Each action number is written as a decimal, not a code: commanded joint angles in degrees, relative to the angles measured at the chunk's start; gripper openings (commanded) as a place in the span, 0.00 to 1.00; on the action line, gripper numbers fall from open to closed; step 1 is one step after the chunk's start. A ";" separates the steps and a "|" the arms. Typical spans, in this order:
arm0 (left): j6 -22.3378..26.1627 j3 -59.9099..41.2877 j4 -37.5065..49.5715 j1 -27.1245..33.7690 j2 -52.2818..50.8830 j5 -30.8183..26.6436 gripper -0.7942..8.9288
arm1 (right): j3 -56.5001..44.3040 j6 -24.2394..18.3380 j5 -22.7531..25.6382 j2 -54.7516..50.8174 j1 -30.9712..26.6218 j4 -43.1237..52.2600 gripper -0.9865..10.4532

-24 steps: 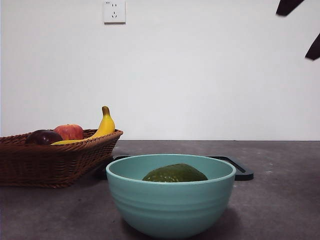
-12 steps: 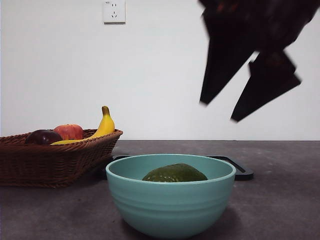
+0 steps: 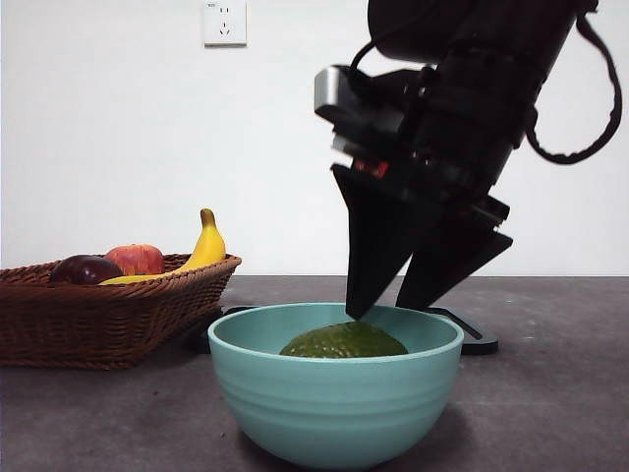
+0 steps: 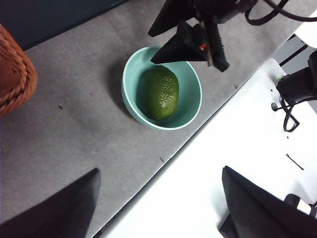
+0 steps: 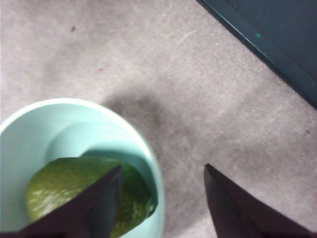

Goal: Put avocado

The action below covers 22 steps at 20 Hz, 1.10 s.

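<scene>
Now the right gripper (image 3: pixel 381 313), jaws apart, hovers over the pale teal ceramic bowl's (image 3: pixel 336 413) rim; centre it and straddle the rim, the dull green avocado (image 3: pixel 344 340) lying inside.

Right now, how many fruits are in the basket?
3 show: a dark fruit, an apple and a banana in the basket; its wall may hide more.
</scene>
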 commanded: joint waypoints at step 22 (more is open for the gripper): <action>0.92 0.44 0.26 -0.33 0.31 0.20 0.49 | 8.96 1.95 0.85 1.92 0.02 -4.87 0.10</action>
